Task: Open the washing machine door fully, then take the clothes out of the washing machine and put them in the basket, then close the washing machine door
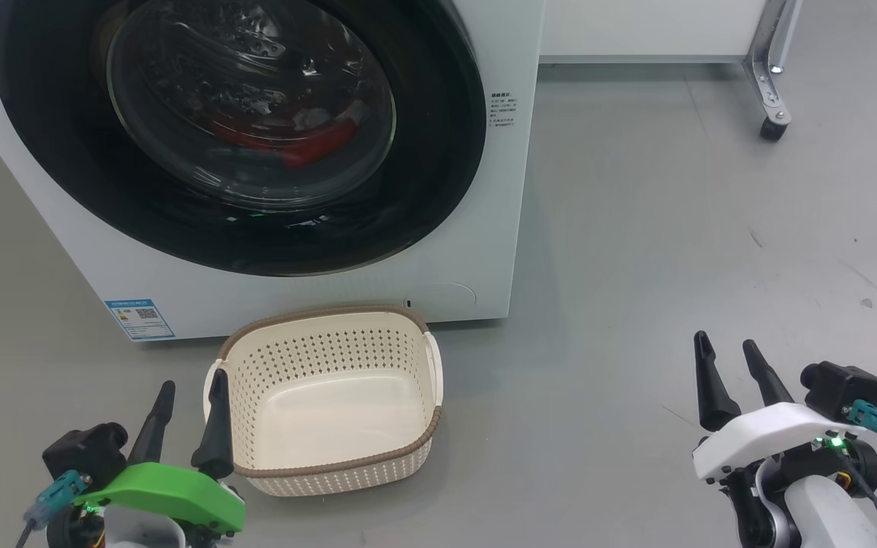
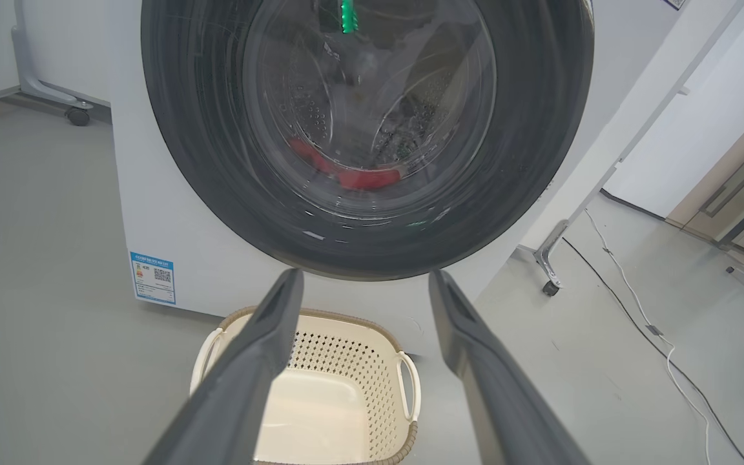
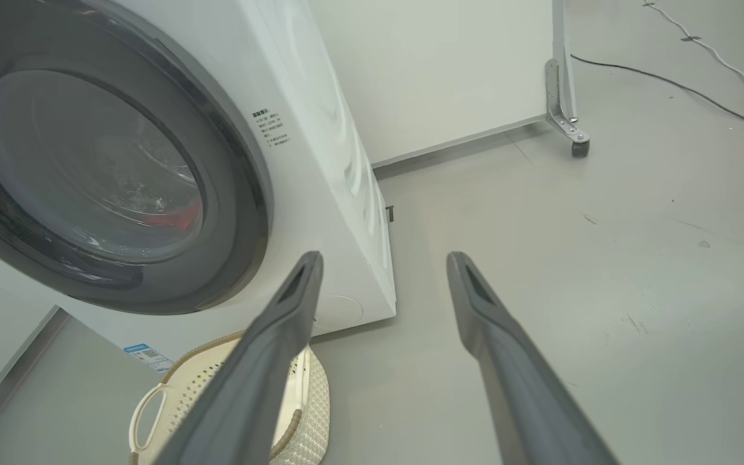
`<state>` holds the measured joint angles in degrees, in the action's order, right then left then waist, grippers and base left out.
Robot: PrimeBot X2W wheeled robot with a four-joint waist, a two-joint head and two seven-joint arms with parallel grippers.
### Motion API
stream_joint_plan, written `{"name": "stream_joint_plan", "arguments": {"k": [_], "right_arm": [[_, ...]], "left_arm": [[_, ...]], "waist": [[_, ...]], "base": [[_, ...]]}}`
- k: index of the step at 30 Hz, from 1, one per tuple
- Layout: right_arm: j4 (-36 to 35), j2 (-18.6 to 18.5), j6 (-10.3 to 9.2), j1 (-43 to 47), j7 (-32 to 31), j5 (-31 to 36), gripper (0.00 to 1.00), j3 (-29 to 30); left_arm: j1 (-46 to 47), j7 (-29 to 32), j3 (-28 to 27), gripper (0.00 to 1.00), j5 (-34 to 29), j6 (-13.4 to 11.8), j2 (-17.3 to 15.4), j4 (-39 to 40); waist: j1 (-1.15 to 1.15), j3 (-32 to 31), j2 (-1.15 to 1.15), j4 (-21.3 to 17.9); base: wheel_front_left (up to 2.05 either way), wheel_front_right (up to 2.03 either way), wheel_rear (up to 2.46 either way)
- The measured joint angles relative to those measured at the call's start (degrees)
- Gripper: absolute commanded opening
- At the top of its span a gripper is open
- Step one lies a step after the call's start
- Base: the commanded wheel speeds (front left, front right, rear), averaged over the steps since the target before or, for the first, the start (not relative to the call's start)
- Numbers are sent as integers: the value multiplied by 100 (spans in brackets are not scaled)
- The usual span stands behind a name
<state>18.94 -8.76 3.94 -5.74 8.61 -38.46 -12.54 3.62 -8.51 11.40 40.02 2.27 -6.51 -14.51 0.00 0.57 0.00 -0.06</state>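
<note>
The white washing machine (image 1: pixel 495 228) stands ahead with its round black-rimmed washing machine door (image 1: pixel 438 152) shut against the front. Red clothes (image 1: pixel 309 144) lie inside the drum, seen through the glass, also as clothes (image 2: pixel 359 177) in the left wrist view. On the floor just before the machine sits the cream basket (image 1: pixel 332 464), holding nothing. My left gripper (image 1: pixel 191 390) hangs open beside the basket's left handle. Out to the right, over bare floor, my right gripper (image 1: pixel 728 348) is open too. Both stand well short of the door.
A white panel on a metal leg with a caster (image 1: pixel 773 125) stands at the back right. Grey floor (image 1: pixel 674 251) stretches right of the machine. Cables (image 2: pixel 643 323) trail over the floor to the right in the left wrist view.
</note>
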Motion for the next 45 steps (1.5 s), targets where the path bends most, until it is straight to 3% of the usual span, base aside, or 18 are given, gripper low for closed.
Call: {"name": "stream_joint_plan", "arguments": {"k": [28, 45], "right_arm": [[270, -12, -113, -204, 541, 2068, 100, -489], [294, 134, -258, -202, 542, 2096, 100, -188]], "left_arm": [[202, -577, 278, 100, -1825, -436, 22, -545], [207, -577, 125, 100, -1827, -553, 113, -822]], "waist": [[0, -42, 0, -19], [0, -38, 0, -36]], "base": [[0, 0, 0], [0, 0, 0]]}}
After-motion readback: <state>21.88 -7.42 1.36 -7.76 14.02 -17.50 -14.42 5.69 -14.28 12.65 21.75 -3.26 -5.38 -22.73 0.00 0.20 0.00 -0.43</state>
